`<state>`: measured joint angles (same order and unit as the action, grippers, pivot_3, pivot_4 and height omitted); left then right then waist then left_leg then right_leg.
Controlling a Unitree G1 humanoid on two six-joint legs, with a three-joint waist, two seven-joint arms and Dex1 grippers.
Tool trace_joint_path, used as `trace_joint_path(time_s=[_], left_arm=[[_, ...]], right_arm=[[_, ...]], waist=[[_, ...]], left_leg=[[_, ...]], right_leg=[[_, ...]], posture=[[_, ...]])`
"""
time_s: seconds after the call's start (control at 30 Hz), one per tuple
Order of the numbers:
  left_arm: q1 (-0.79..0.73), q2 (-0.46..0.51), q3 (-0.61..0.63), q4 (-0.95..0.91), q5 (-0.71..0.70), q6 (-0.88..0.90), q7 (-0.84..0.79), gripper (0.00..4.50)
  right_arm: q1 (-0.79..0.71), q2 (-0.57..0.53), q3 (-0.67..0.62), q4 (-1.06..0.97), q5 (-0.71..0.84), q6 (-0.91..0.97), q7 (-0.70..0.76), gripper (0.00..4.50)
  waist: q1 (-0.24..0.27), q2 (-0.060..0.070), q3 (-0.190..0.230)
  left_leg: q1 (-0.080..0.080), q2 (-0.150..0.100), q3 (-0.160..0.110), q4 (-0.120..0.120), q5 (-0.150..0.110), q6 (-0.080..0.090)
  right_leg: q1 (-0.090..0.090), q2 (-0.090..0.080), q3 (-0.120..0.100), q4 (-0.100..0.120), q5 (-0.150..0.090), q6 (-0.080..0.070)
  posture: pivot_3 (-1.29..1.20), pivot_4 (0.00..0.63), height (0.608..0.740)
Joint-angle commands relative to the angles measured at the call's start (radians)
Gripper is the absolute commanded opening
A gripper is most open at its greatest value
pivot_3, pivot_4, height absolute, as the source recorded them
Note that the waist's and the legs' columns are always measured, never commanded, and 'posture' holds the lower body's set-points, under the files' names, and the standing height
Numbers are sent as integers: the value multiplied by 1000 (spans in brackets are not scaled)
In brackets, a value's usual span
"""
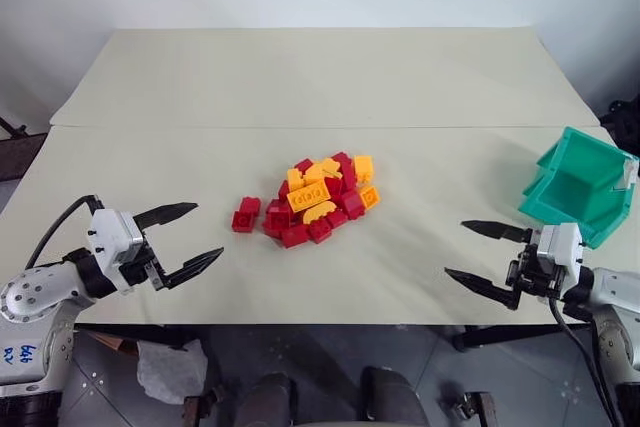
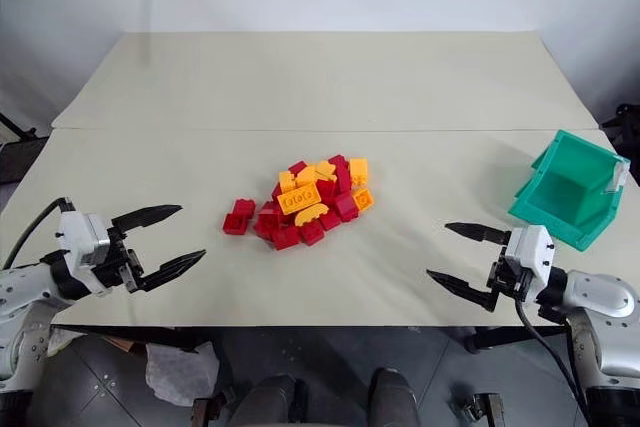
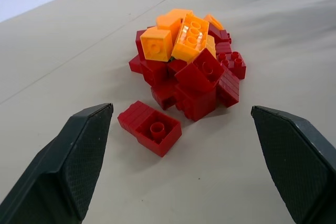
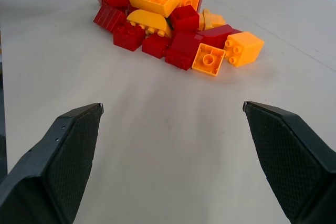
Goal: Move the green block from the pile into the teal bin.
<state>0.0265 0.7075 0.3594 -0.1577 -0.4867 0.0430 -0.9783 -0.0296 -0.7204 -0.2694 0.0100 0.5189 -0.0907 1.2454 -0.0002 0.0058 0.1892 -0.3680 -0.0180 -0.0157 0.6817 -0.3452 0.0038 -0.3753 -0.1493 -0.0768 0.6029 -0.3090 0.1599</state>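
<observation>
Red and yellow-orange studded bricks form the pile at the middle of the counter, ahead of both end effectors and between them. Two red bricks lie apart from the heap, on the side nearer the left end effector.

Left end effector: released, fingers spread wide, nothing between them. It hovers level at the near counter edge, aimed toward the pile, well short of it.

Right end effector: released, fingers spread wide, nothing between them. It hovers level at the near edge, also aimed toward the pile and well apart from it.

Teal bin: it stands tilted on the counter, just beyond the right end effector and to its outer side, open face turned toward the pile. No brick can be seen inside it.

Green block: no green brick is exposed on the heap. In the left wrist view a faint green sliver shows under the yellow-orange bricks; this may be the block, buried in the pile, but it cannot be confirmed.

Task status, as judged: nothing is done. Locating or uncovering the block, grasping it, carrying it and dropping it in the bin all remain.
</observation>
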Motion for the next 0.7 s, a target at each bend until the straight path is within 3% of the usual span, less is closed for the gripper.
trace_joint_path(time_s=[0.03, 0.63, 0.7], left_arm=[[3, -3, 10, -16, 1, -19, 8, 4500], [105, -44, 122, -32, -76, -2, 35, 4500], [127, -37, 129, -33, -75, -1, 24, 4094]], right_arm=[[-2, 14, -10, -20, 13, -16, -9, 4473], [-134, 111, 102, -139, 36, 92, -109, 4473], [-148, 111, 99, -157, 47, 104, -116, 4500]], waist=[[1, 0, 0], [0, 1, 1], [2, 1, 1]], left_leg=[[0, 0, 0, 0, 0, 0], [0, 3, 0, 0, 0, 0], [-1, 3, -1, 0, 0, 0]], right_leg=[[0, 0, 0, 0, 0, 0], [-1, 0, 0, 0, 0, 0], [-1, 0, 0, 0, 0, 0]], posture=[[0, 150, 740], [0, 150, 740], [0, 150, 740]])
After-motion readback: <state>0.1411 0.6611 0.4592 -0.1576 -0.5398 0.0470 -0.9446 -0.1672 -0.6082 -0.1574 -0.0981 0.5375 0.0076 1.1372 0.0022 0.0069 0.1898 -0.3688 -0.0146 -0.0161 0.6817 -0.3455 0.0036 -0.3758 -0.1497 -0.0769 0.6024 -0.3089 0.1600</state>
